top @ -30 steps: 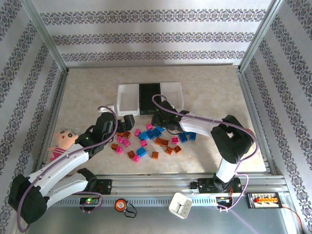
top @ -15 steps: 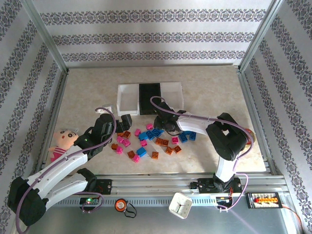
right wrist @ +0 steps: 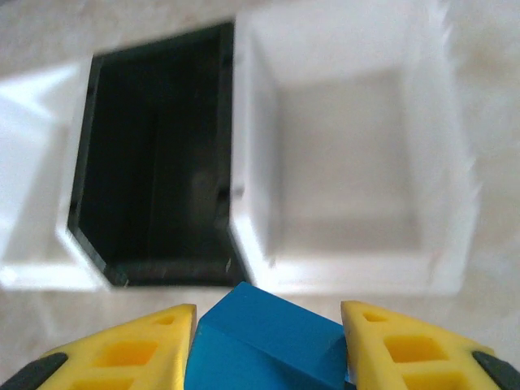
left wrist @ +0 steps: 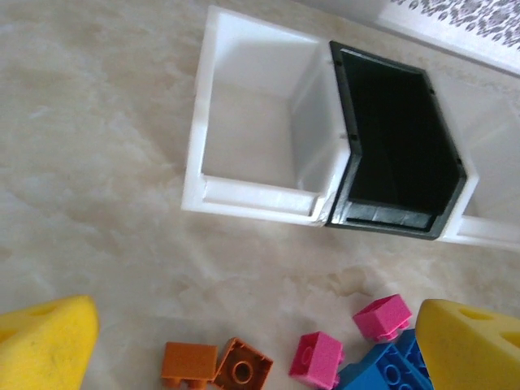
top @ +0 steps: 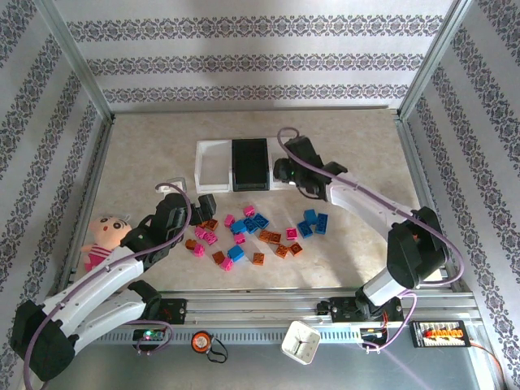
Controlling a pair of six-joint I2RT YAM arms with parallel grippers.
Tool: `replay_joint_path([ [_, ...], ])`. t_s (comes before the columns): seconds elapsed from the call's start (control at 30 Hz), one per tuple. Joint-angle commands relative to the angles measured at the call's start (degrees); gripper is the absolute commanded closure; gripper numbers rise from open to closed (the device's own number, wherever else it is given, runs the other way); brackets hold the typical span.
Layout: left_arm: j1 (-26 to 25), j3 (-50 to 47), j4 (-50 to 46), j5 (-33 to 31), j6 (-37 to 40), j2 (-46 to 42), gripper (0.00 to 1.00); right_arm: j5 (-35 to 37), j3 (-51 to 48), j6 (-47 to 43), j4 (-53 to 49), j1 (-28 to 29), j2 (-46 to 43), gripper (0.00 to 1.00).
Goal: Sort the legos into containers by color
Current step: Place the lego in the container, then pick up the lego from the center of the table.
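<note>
Orange, pink and blue legos [top: 252, 231] lie scattered in the middle of the table. Behind them stand the joined containers: a white bin [top: 213, 166], a black bin [top: 250, 165] and a second white bin [right wrist: 349, 162]. My right gripper [top: 280, 172] is shut on a blue brick [right wrist: 268, 345] and hovers at the near edge of the black and right white bins. My left gripper [left wrist: 256, 345] is open, high over the pile's left end. Two orange bricks [left wrist: 215, 367] and two pink bricks show between its yellow fingers [left wrist: 45, 341].
A pink-dressed doll [top: 104, 236] lies at the left beside my left arm. A white cup [top: 301, 341] and a small orange round object [top: 201, 342] sit on the near rail. Metal frame posts and patterned walls enclose the table.
My right gripper has risen from the brick pile and swung back to the bins, carrying a blue brick. My left gripper has hardly moved.
</note>
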Motion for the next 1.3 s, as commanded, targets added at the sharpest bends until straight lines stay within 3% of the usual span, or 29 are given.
replay_joint_path([
  [0.0,-0.40,-1.29,-3.73,-1.31,-2.07,-1.52,0.00,2.95,5.95,-7.02,-1.45,-2.34,6.55,0.64],
  [0.23,0.19,-0.81,-9.76,0.58,-5.20,-2.39,0.00,2.60,17.80,-8.81,-2.12,-5.54,20.35,0.61],
  [0.4,1.74,-1.28,-13.37,3.41,-7.71,-2.77,0.01,1.03,22.87,-9.22,-2.82,-5.49,24.71,0.36],
  [0.5,3.96,-2.65,-13.59,7.70,-9.18,-3.24,0.10,0.49,22.64,-9.65,-2.54,-5.12,24.05,0.28],
  [0.67,10.70,-5.78,-13.04,17.67,-11.66,-2.45,0.28,-0.60,16.71,-9.28,-0.69,-4.51,18.47,0.27],
  [0.77,13.72,-7.51,-8.98,22.20,-9.95,0.13,0.26,-1.65,11.24,-8.56,1.65,-3.86,14.55,0.27],
  [1.03,13.99,0.02,-2.25,19.09,-1.51,17.69,0.25,-2.41,3.00,-7.30,4.09,-1.90,8.31,0.28],
  [1.27,11.90,3.60,0.95,17.67,2.00,26.08,0.29,-2.52,-0.37,-6.75,4.94,-1.93,5.51,0.28],
])
